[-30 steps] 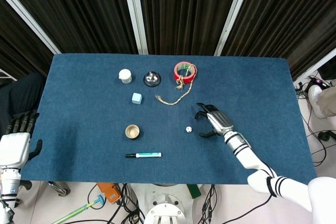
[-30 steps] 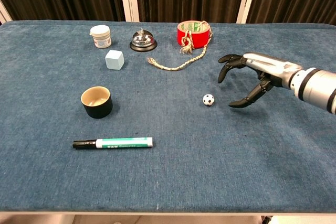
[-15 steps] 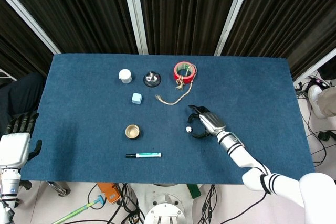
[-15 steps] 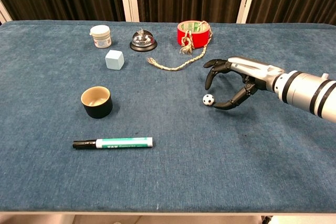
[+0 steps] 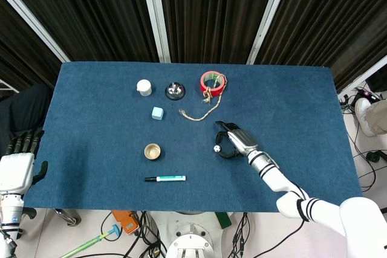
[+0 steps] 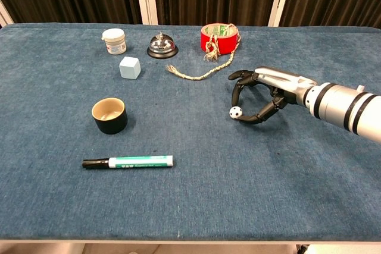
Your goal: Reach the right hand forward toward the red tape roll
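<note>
Right hand (image 6: pixel 260 96) low over the cloth, fingers apart and curved round the small ball (image 6: pixel 236 112), thumb and fingertip closing on it.
My target, the red tape roll (image 6: pixel 217 37), sits near the far edge, well apart from the hand, with a rope (image 6: pixel 202 73) trailing from it toward me. If I push straight ahead I may knock the ball rolling or snag the rope and drag the roll. Dark cup (image 6: pixel 109 115) looks empty; the white jar (image 6: pixel 114 41) is lidded, its contents hidden. My left hand (image 5: pixel 18 164) hangs off the table's edge; it is open and empty.
</note>
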{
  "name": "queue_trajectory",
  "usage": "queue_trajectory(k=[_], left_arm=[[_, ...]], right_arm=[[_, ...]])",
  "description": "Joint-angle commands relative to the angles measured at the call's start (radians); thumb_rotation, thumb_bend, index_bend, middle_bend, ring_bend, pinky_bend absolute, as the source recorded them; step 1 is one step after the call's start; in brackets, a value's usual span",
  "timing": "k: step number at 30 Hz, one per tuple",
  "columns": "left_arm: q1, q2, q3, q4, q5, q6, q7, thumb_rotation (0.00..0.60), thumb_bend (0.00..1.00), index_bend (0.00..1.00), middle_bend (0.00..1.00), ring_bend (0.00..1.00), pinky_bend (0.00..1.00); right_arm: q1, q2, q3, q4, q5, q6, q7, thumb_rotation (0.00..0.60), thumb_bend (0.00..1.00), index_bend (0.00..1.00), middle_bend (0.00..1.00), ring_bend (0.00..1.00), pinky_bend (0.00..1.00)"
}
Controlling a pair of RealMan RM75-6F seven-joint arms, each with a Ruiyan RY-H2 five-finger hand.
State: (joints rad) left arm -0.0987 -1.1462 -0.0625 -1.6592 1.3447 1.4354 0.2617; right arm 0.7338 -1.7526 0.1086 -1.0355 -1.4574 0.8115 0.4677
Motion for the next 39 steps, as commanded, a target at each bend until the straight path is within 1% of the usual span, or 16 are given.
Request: queue_trajectory(k=[1, 10, 14, 18, 22, 25, 30, 34, 39], left_arm=[[0.0, 0.0, 0.0, 0.0, 0.0, 0.0, 0.0, 0.6, 0.41, 0.02, 0.0, 0.02, 0.09], [0.0, -0.001, -0.001, 0.001, -0.004, 0.001, 0.007, 0.6, 0.41, 0.02, 0.0, 0.02, 0.09], [0.0, -0.001, -0.001, 0.001, -0.005, 0.001, 0.008, 0.6, 0.41, 0.02, 0.0, 0.02, 0.09], [-0.001, -0.001, -0.001, -0.001, -0.006, 0.001, 0.013, 0.6, 0.41, 0.02, 0.0, 0.02, 0.09], [0.0, -0.001, -0.001, -0.001, -0.007, 0.002, 0.014, 0.6, 0.41, 0.02, 0.0, 0.02, 0.1], [0.0, -0.001, -0.001, -0.002, -0.006, 0.003, 0.014, 0.6, 0.41, 0.02, 0.0, 0.02, 0.09], [0.0, 0.0, 0.0, -0.004, -0.007, 0.002, 0.012, 0.6, 0.41, 0.02, 0.0, 0.02, 0.09], [0.0, 0.001, 0.0, -0.007, -0.006, 0.002, 0.011, 0.6, 0.41, 0.02, 0.0, 0.02, 0.1], [0.0, 0.0, 0.0, -0.007, -0.009, 0.001, 0.013, 0.6, 0.41, 0.02, 0.0, 0.02, 0.1]], right_arm=[[0.004, -0.004, -0.003, 0.004, -0.003, -0.002, 0.006, 0.6, 0.43, 0.53, 0.11, 0.16, 0.14], [0.018, -0.015, -0.008, 0.016, -0.004, -0.009, 0.03, 0.6, 0.44, 0.54, 0.11, 0.16, 0.14], [0.021, -0.015, -0.01, 0.018, -0.007, -0.004, 0.036, 0.6, 0.49, 0.59, 0.11, 0.16, 0.14], [0.022, -0.009, -0.009, 0.013, -0.004, -0.002, 0.037, 0.6, 0.56, 0.64, 0.11, 0.16, 0.15], [0.022, -0.001, 0.001, 0.003, 0.001, 0.012, 0.046, 0.6, 0.59, 0.67, 0.11, 0.16, 0.15], [0.02, 0.008, 0.014, -0.019, -0.003, 0.042, 0.071, 0.6, 0.59, 0.68, 0.11, 0.16, 0.15], [0.02, 0.054, 0.038, -0.082, -0.03, 0.114, 0.104, 0.6, 0.59, 0.68, 0.11, 0.16, 0.14], [0.032, 0.109, 0.081, -0.144, -0.028, 0.148, 0.107, 0.6, 0.59, 0.69, 0.11, 0.16, 0.14], [0.057, 0.174, 0.132, -0.219, -0.011, 0.159, 0.063, 0.6, 0.59, 0.69, 0.11, 0.16, 0.14]])
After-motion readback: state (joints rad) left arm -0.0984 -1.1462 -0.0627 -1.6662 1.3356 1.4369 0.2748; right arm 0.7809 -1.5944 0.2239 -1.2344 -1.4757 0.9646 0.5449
